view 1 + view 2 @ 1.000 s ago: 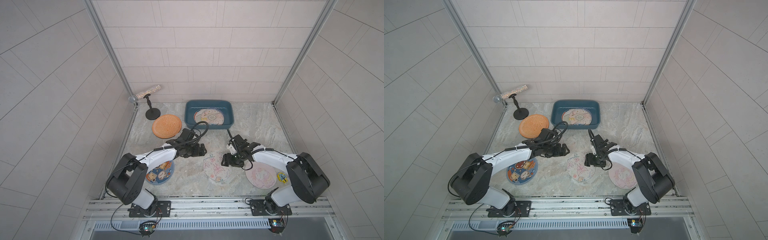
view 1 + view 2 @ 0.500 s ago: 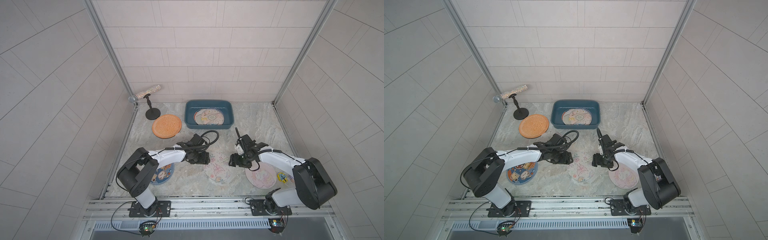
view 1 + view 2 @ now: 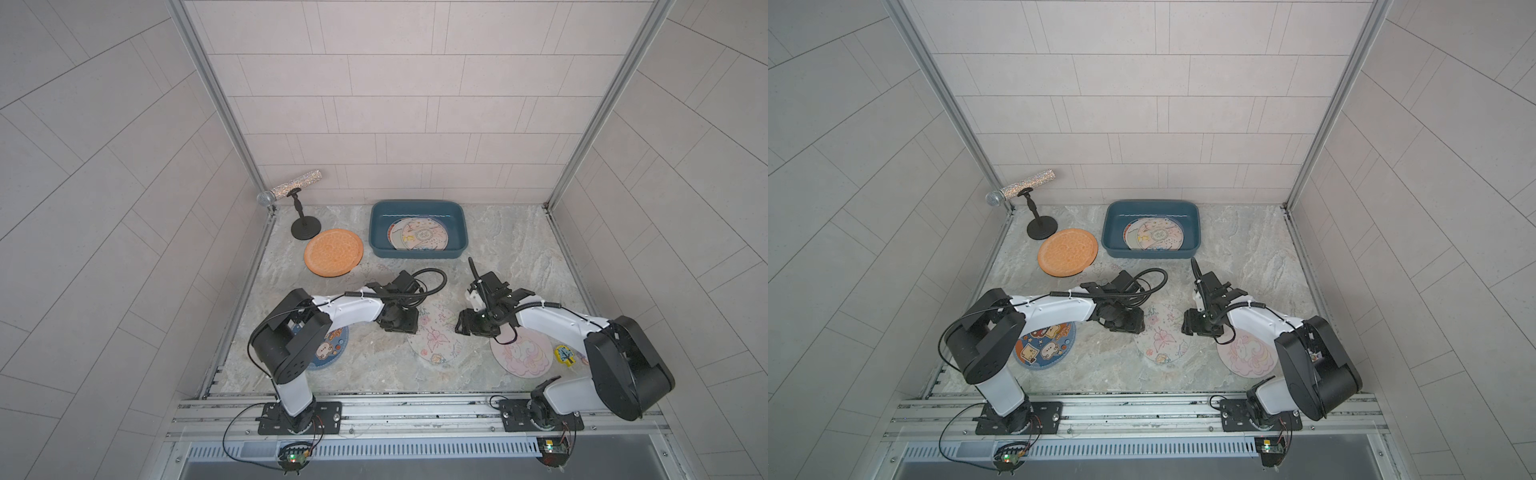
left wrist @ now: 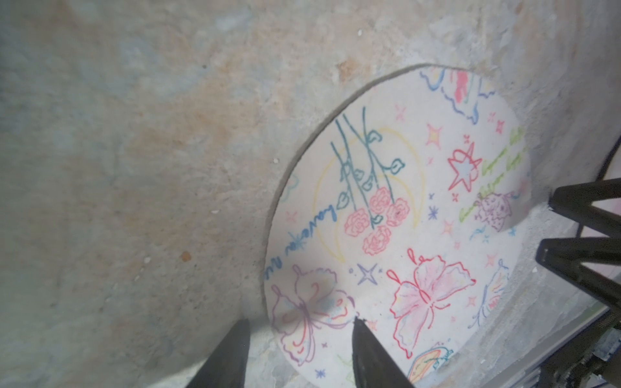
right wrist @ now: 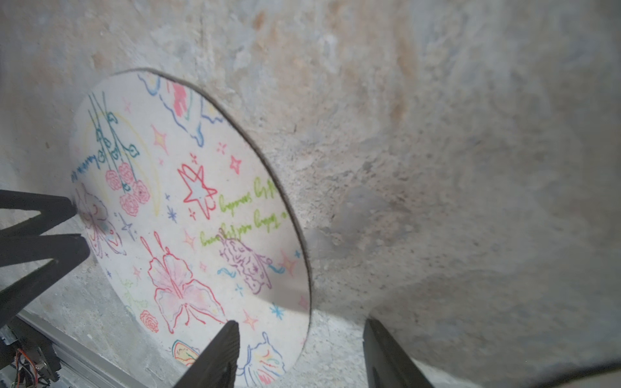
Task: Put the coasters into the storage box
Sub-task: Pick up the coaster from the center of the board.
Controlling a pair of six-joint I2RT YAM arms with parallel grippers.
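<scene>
The left gripper point(image 3: 1137, 328) and right gripper point(image 3: 1185, 326) flank 1 white butterfly coaster point(image 3: 1163, 345).

Storage box point(image 3: 417, 206): dark teal tray, upright at the table's point(image 3: 505, 249) rear, holding at least 2 overlapping white printed coasters point(image 3: 419, 235). Flat outside it: 1 orange coaster point(image 3: 333, 252) just left of the box, 1 blue coaster point(image 3: 330, 353) front-left, 1 white butterfly coaster point(image 3: 436, 343) centre, 1 pink coaster point(image 3: 524, 354) front-right.

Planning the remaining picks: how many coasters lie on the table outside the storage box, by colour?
Orange coaster: 1
Blue coaster: 1
White butterfly coaster: 1
Pink coaster: 1
Total: 4 plainly seen outside the storage box; a faint print beside the orange one may be a fifth.
</scene>
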